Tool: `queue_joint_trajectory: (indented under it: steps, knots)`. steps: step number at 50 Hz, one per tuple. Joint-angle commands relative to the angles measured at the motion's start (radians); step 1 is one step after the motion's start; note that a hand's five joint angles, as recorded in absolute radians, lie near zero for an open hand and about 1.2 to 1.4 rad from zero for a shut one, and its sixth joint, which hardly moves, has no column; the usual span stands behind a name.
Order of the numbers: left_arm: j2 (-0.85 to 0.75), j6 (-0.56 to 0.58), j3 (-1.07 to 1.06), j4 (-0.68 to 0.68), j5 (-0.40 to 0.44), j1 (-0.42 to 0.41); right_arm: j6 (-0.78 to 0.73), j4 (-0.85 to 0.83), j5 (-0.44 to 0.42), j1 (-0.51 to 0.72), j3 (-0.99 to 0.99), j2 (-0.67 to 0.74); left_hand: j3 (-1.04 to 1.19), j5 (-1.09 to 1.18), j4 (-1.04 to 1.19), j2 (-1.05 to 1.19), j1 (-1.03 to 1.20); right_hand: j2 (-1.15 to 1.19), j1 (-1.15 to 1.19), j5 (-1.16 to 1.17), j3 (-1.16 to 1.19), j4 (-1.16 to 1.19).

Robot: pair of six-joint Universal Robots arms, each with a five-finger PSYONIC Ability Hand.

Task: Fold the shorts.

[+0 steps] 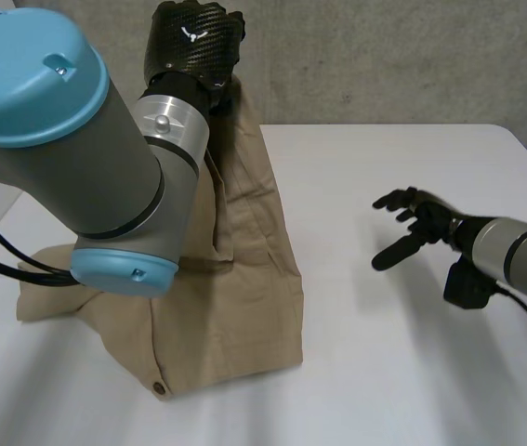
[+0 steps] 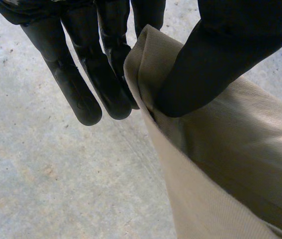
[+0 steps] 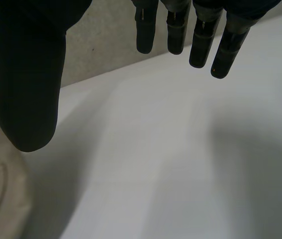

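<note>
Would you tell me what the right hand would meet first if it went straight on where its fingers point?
Probably the edge of the tan shorts; only bare table lies between them and the right hand, though its height is unclear.

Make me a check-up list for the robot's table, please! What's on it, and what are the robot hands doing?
Surface: white table, with the shorts on the left arm's side.
Job's things: tan shorts, one edge held up high, the rest lying rumpled on the table.
Clutter: nothing seen.
Robot hands: left robot hand raised, pinching the shorts' edge between thumb and fingers; right robot hand open with straight fingers, above the table, apart from the shorts, holding nothing.
Cables: nothing seen loose on the table.
Surroundings: grey concrete wall behind the table.
</note>
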Motion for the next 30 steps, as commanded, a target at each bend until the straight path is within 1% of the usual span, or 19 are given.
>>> queue_joint_trajectory:
  steps: [1, 4, 7, 12, 18, 23, 25, 27, 29, 30]
  knots:
    - [0.043, 0.001, -0.025, 0.004, 0.001, 0.003, 0.102, -0.05, -0.03, 0.088, 0.062, 0.042, 0.205, 0.215, 0.193, 0.197, 0.27, -0.013, 0.02, 0.012, 0.022, -0.008]
    - [0.048, -0.001, -0.027, 0.004, -0.001, 0.005, 0.123, -0.082, -0.024, 0.144, 0.065, 0.059, 0.205, 0.215, 0.193, 0.197, 0.27, -0.013, 0.02, 0.012, 0.022, -0.008]
    - [0.051, -0.001, -0.031, 0.004, -0.002, 0.002, 0.151, -0.119, -0.011, 0.168, 0.063, 0.077, 0.205, 0.215, 0.193, 0.197, 0.27, -0.013, 0.02, 0.012, 0.022, -0.008]
    - [0.091, -0.001, -0.042, 0.004, -0.002, 0.009, 0.182, -0.163, 0.045, 0.219, 0.045, 0.134, 0.205, 0.215, 0.193, 0.197, 0.27, -0.013, 0.02, 0.012, 0.022, -0.008]
    - [0.12, -0.001, -0.051, 0.007, -0.001, 0.02, 0.183, -0.162, 0.055, 0.28, 0.017, 0.18, 0.205, 0.215, 0.193, 0.197, 0.27, -0.01, 0.023, 0.015, 0.025, -0.005]
    - [0.124, -0.002, -0.053, 0.007, -0.002, 0.022, 0.182, -0.163, 0.055, 0.374, 0.01, 0.189, 0.205, 0.215, 0.193, 0.197, 0.27, 0.043, 0.076, 0.068, 0.078, 0.048]
    - [0.126, -0.002, -0.054, 0.004, -0.004, 0.02, 0.18, -0.163, 0.054, 0.391, 0.01, 0.189, 0.205, 0.215, 0.193, 0.197, 0.27, 0.142, 0.175, 0.167, 0.177, 0.147]
    - [0.135, -0.005, -0.057, 0.004, -0.007, 0.02, 0.176, -0.169, 0.059, 0.408, 0.007, 0.191, 0.205, 0.215, 0.193, 0.197, 0.27, 0.558, 0.591, 0.583, 0.593, 0.563]
    - [0.143, -0.01, -0.059, 0.004, -0.013, 0.02, 0.17, -0.177, 0.074, 0.411, 0.001, 0.191, 0.205, 0.215, 0.193, 0.197, 0.27, 1.077, 1.11, 1.101, 1.112, 1.081]
    - [0.146, -0.013, -0.062, 0.004, -0.013, 0.02, 0.162, -0.192, 0.101, 0.408, -0.004, 0.185, 0.205, 0.215, 0.193, 0.197, 0.27, 1.116, 1.149, 1.141, 1.151, 1.121]
